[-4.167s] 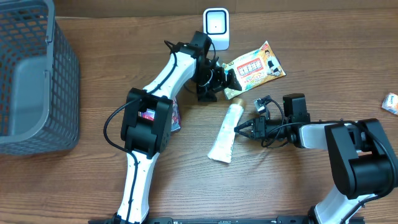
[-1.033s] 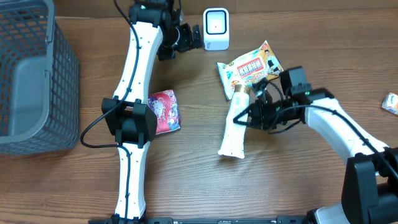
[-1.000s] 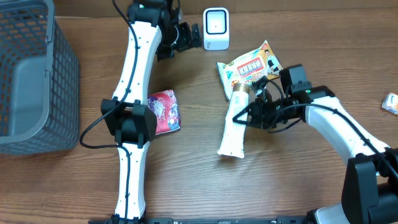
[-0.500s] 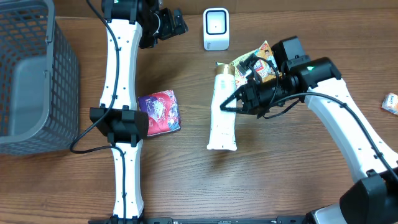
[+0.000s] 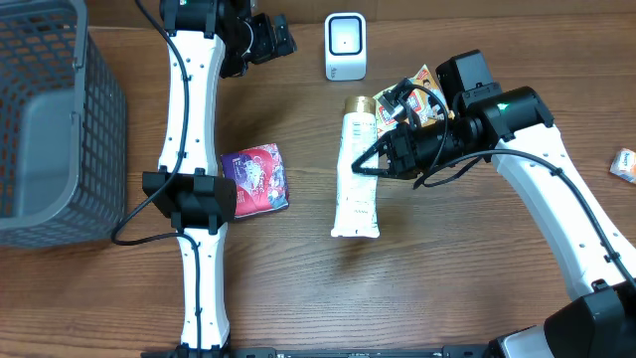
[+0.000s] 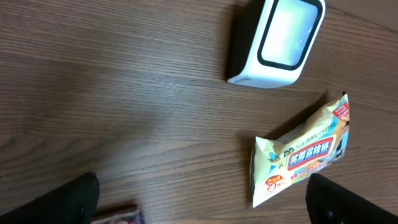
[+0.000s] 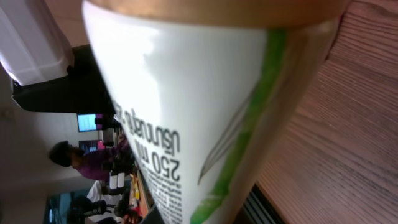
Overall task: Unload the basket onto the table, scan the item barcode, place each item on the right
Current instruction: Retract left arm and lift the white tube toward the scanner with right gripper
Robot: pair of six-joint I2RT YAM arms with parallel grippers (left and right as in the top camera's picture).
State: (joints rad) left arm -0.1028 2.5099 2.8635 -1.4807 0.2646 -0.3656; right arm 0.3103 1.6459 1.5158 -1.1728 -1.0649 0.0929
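The wooden surface (image 5: 447,288) carries a white scanner (image 5: 344,45) at its far edge. The right gripper (image 5: 370,166), closed almost tight, pinches the white tube (image 5: 356,189) near the scanner. The left gripper (image 5: 283,35) gapes wide, empty.

The basket (image 5: 99,119) lies far left, a packet (image 5: 260,177) between it and the tube (image 5: 356,189), the scanner (image 5: 345,45) behind.

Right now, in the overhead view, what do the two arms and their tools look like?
Both arms have white rounded shells joined by black boxy joints. The left arm has a thin black cable looping beside its middle joint; the right arm has black cables bundled near its wrist. The left tool and right tool are black.
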